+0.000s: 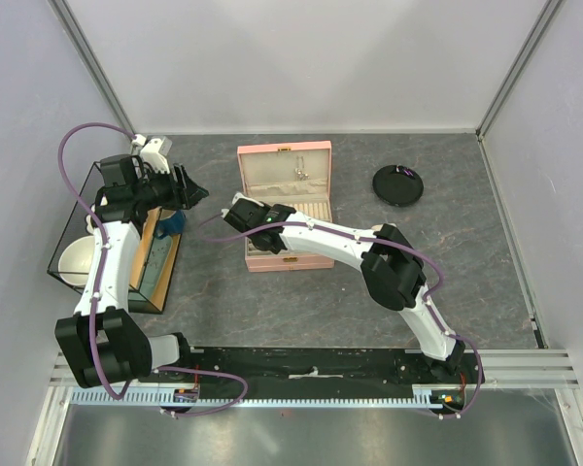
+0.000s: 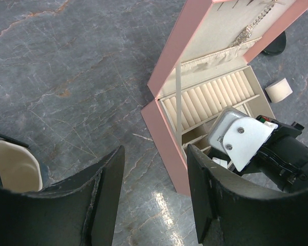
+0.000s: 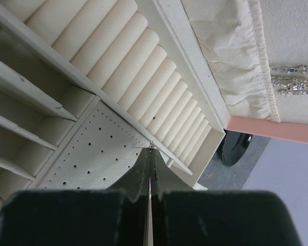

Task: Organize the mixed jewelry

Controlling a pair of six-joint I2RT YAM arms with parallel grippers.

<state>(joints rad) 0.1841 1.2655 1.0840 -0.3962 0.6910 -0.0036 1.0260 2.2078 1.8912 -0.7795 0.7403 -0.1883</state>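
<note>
From above, the pink box [image 1: 290,260] stands open in the middle of the bench [image 1: 272,320], and pale jewelry pieces [image 1: 299,173] hang inside its raised lid. The right tool [image 1: 235,216] reaches over the middle of the box's base. The left tool [image 1: 187,186] hangs well apart to the left, above bare bench. The left wrist view shows the left tool's jaws standing open with nothing between them over bare bench. A sparkling chain [image 2: 249,32] is pinned high in the lid, far from those jaws. In the right wrist view the right tool is closed to a thin seam. A tiny silvery piece [image 3: 151,146] sits at its very tips and looks pinched there. It lies just over the far corner of the perforated panel [image 3: 92,159], beside the ring rolls [image 3: 123,72]. The step in hand looks like seating this piece in the panel. To do it well, the tip should probably shift in from the edge to line up over one hole, then descend straight. The grip should be released only once the piece is seated, so the divider does not catch it.
</note>
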